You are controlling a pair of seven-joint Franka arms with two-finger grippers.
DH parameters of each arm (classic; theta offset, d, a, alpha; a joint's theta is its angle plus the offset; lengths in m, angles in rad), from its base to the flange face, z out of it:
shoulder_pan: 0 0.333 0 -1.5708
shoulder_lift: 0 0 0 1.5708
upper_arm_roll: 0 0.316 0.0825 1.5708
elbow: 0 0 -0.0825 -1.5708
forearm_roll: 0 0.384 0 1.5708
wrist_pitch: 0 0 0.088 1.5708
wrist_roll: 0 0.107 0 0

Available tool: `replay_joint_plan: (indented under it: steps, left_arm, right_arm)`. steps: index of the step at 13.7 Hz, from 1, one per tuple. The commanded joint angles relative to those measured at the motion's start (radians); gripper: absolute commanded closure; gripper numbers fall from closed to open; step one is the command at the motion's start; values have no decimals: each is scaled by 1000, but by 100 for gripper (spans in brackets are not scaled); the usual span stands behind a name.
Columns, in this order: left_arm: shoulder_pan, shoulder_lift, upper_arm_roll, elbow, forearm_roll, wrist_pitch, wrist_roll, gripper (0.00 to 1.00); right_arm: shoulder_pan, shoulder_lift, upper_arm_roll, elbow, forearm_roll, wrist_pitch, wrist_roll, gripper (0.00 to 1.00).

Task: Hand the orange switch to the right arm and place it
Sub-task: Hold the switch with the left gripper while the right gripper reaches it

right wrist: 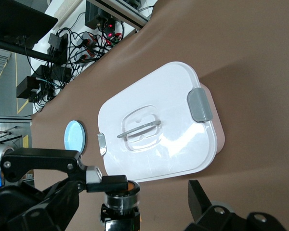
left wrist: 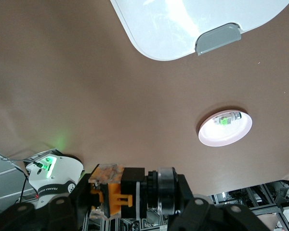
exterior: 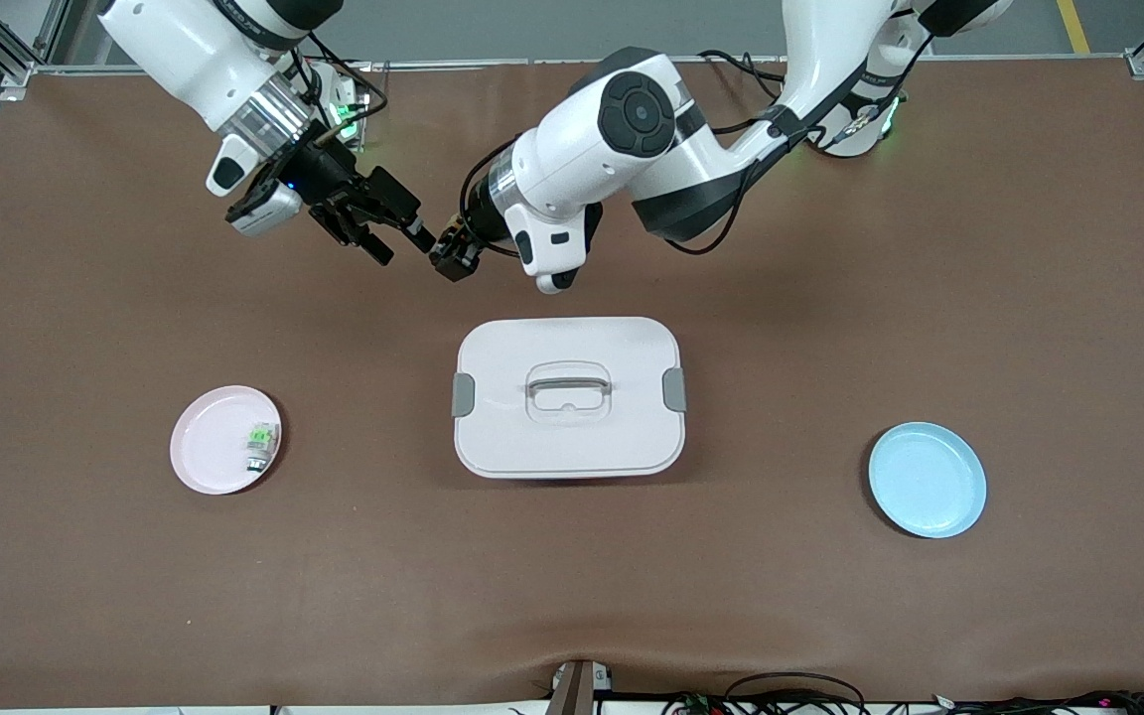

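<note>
I judged we were at the handover itself: my left gripper (exterior: 453,260) was clamped shut on the tiny black cylindrical push-button with the orange face and bands, the orange switch (left wrist: 116,191), holding it up in the air over bare brown table mat (exterior: 830,616), at the robots' side of the white rectangular lidded box with grey latches (exterior: 568,397). My right gripper (exterior: 395,238) hung just beside it with its jaws spread wide and nothing in them

In the right wrist view the switch (right wrist: 121,192) stood in the gap between the right gripper's two black fingers (right wrist: 198,192), one finger close to it, the other apart; I could not tell whether either one touched it. So the thing sat inside the right jaws' reach but was held by the left alone

The next move, as I saw it, called for closing the right jaws on the free end of the switch, squarely and clear of the left fingertips, then loosening the left only once that grip looked firm. After that, the placing: the small pink round plate (exterior: 197,467) holding a small green-and-clear switch (exterior: 259,444) lay toward the right arm's end, a small pale blue round plate (exterior: 928,480) toward the left arm's end
</note>
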Motion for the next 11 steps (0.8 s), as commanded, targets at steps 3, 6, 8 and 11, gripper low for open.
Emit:
replay_joint_plan:
  steps: [3, 6, 8, 11]
  left_arm:
    - [-7, 24, 1, 26, -19, -1, -6, 100]
    - [-7, 24, 3, 25, -19, -1, -4, 100]
    - [-7, 24, 3, 25, -19, -1, -4, 100]
    - [-8, 24, 3, 25, -19, -1, -7, 100]
  right_arm:
    - [42, -21, 5, -47, 24, 17, -26, 0]
    - [52, -16, 10, -57, 24, 19, -29, 0]
    - [59, -13, 10, -58, 24, 17, -29, 0]
    - [69, -1, 10, -63, 24, 28, -29, 0]
